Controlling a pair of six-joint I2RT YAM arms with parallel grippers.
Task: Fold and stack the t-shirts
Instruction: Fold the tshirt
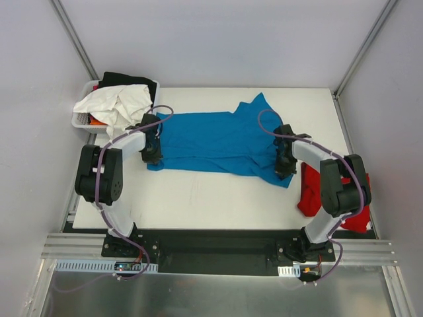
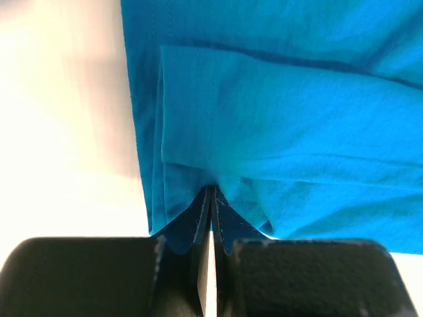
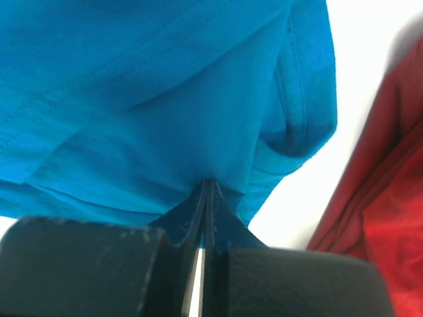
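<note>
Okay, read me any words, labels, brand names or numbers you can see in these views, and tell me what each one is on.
No readable text in any view.
blue t-shirt: plain fabric, no print or tag showing.
red t-shirt: plain, no print showing.
basket: no label visible.
small boards by the arm bases: any markings are too small to read.

A spread t-shirt (image 1: 218,139) lay across the middle of the tabletop (image 1: 198,198), left to right, nearer the far edge. A bunched t-shirt (image 1: 309,195) sat at the right edge, towards the near corner. A basket (image 1: 80,120) heaped with clothes (image 1: 119,102) stood at the far left corner.
</note>
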